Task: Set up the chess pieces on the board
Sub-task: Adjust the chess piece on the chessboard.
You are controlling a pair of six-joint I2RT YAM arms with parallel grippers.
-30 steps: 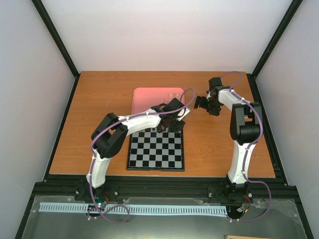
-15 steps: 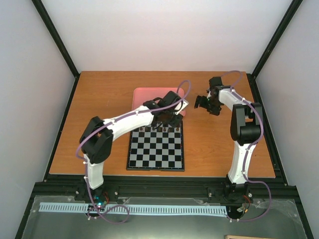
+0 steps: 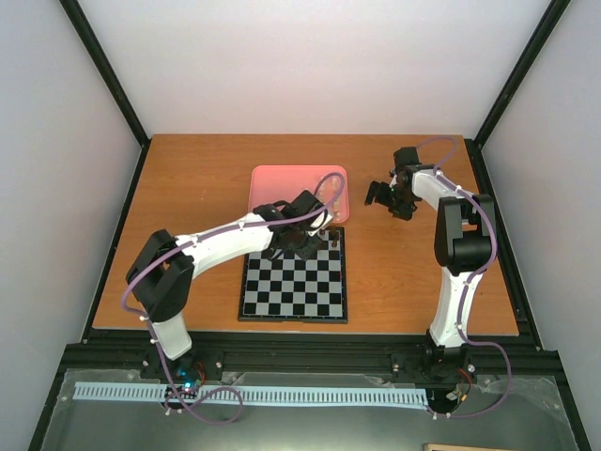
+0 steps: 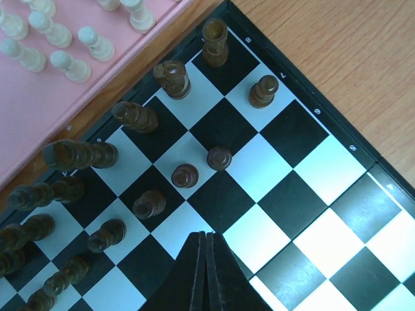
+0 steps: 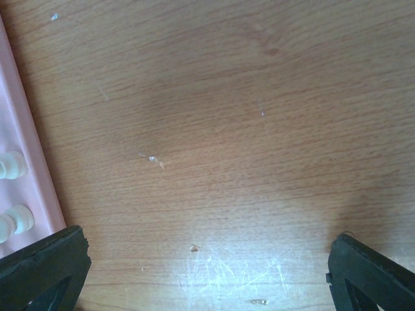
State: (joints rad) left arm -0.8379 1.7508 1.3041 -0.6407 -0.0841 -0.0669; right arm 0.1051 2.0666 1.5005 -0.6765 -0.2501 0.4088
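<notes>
Since a second ago our left arm has swung its elbow out toward the left edge of the orange-brown wooden table (image 3: 188, 188). The left gripper (image 3: 302, 242) has drifted from the near edge of the pink rounded plastic tray (image 3: 282, 178) to over the far rows of the flat black-and-silver chequered board (image 3: 294, 291). The right gripper (image 3: 383, 195) hasn't budged and is parked over bare wood off the tray's right edge.

From the left wrist, our fingers are pressed flat together with nothing between them, hanging above the board. The dark brown chess pieces (image 4: 172, 78) stand along the board's far edge out to its far-right corner, with shorter ones in the next row in. The pale cream chess pieces (image 4: 65, 61) are all sitting in the tray.

From the right wrist, the black fingers (image 5: 39, 265) are spread wide with only wood grain between them. The tray's edge and two cream heads peek in on the left.

So we reckon the dark side is about done and we're between placements. Next we'd need to open up, go back over the tray, drop straight onto one cream piece without bumping its neighbours, and carry it to the board's near edge.
</notes>
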